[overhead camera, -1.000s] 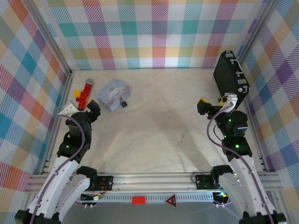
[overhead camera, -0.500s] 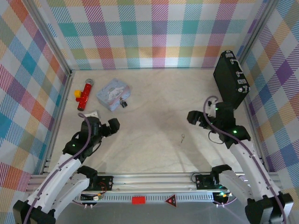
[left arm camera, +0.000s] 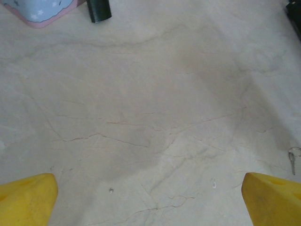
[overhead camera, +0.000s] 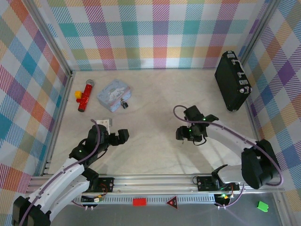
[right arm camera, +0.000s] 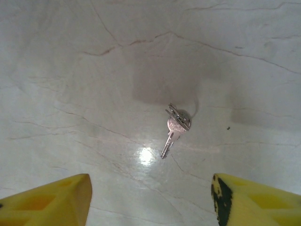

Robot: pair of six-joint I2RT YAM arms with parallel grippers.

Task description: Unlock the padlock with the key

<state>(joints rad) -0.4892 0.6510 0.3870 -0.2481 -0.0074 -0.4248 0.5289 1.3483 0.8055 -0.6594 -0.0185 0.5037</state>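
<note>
We've swung right fingers (right arm camera: 51,200), spread open, over the key (right arm camera: 175,126), flat on desk (right arm camera: 70,56) at their 12 o'clock | left fingers (left arm camera: 28,200) open too | padlock (overhead camera: 124,104) at desk's 10 o'clock | grasp next

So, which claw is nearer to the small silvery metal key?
Right. The right claw hovers directly over the key, fingers open. The left claw is far off to the key's left, also open.
</note>
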